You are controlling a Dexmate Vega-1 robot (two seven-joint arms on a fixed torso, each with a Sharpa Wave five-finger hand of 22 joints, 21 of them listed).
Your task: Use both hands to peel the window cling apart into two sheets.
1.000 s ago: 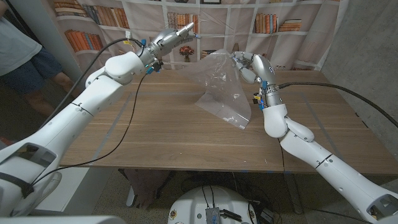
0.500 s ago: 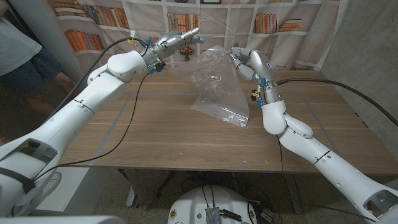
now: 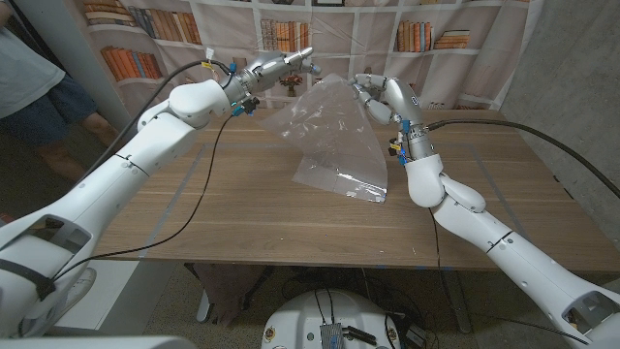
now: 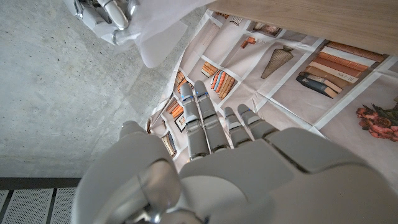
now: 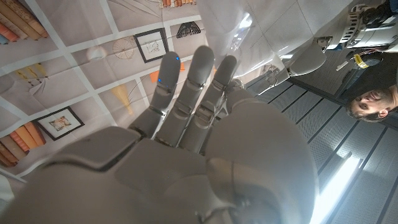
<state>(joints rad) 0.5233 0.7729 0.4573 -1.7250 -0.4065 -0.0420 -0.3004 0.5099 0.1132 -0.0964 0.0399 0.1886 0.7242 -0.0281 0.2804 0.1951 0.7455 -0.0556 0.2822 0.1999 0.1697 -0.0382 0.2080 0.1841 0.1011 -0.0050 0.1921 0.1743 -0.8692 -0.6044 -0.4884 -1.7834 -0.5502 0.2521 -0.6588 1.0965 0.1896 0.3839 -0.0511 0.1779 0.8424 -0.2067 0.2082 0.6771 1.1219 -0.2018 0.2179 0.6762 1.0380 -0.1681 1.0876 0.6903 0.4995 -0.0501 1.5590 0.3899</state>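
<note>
With the window cling [image 3: 334,131] hanging over the table from your right hand's [image 3: 380,97] pinch, bring the empty, straight-fingered left hand [image 3: 281,63] to its free corner.

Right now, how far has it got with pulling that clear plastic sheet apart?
The lifting looks done: the right hand holds the plastic sheet up by its top, its bottom edge trailing on the table. The left hand is raised next to the sheet's upper edge; whether it has a grip is unclear. The sheet looks like one piece, so the splitting into two is left.
</note>
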